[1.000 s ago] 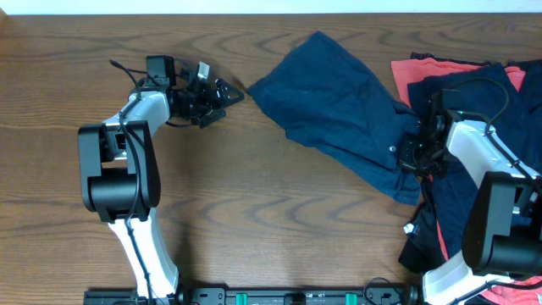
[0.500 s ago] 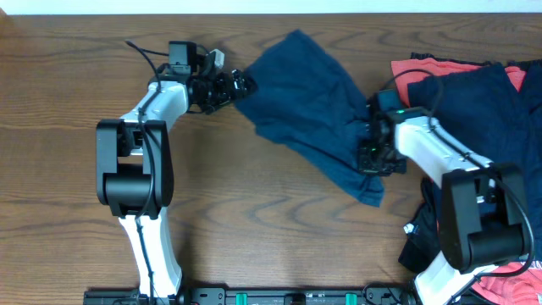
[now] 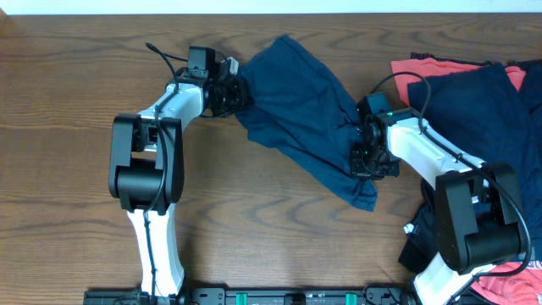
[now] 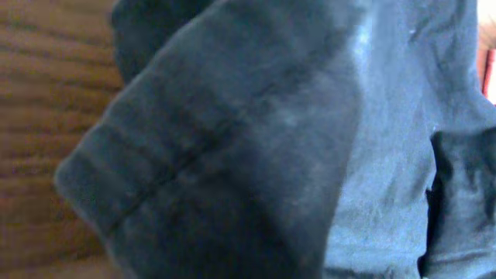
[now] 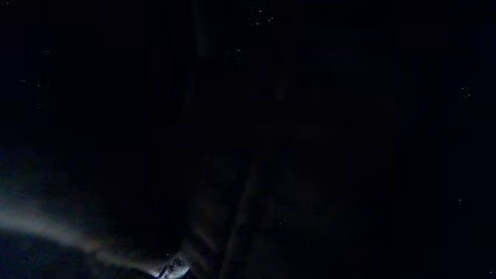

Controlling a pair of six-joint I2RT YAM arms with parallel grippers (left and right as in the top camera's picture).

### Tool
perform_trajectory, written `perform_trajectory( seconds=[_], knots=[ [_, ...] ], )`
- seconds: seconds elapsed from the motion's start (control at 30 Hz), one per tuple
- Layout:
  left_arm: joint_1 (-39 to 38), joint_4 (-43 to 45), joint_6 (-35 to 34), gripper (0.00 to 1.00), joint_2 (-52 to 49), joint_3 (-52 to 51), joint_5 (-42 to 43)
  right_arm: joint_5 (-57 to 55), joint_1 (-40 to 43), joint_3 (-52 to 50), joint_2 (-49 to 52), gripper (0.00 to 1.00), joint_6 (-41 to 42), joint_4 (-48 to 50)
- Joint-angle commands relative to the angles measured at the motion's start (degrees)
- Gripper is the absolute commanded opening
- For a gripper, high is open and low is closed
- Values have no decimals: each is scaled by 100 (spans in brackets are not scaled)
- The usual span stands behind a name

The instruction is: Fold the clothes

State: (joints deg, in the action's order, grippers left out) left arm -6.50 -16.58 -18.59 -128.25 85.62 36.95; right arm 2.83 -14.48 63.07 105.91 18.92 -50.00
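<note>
Navy garment (image 3: 296, 110) shifted left; left tool (image 3: 240, 91) now gripping edge.

Left arm (image 3: 174, 103) and right arm (image 3: 423, 146): white rounded links, bulky black joint housings, thin black cables looping alongside; left tool (image 3: 240, 91) and right tool (image 3: 367, 164) black.

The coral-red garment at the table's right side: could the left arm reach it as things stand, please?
Probably not. The left gripper is shut on the left edge of the navy garment, and the right arm lies between it and the coral-red garment.
</note>
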Motion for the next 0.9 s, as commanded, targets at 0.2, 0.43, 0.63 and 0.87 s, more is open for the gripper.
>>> perform_trajectory(
  seconds=[0.2,0.43,0.63,0.87],
  knots=[
    [313,-1143,116,6,-79,48,-713,199,334,83,273,1,33,50],
    [321,-1808,223,6,-79,-4,-855,369,802,684,275,1,-37,50],
    [315,-2144,221,6,-79,-39,-852,365,1156,1318,275,1,-173,164],
    [232,-2570,199,6,-79,-39,-785,367,1399,1856,278,1,-111,496]
  ],
)
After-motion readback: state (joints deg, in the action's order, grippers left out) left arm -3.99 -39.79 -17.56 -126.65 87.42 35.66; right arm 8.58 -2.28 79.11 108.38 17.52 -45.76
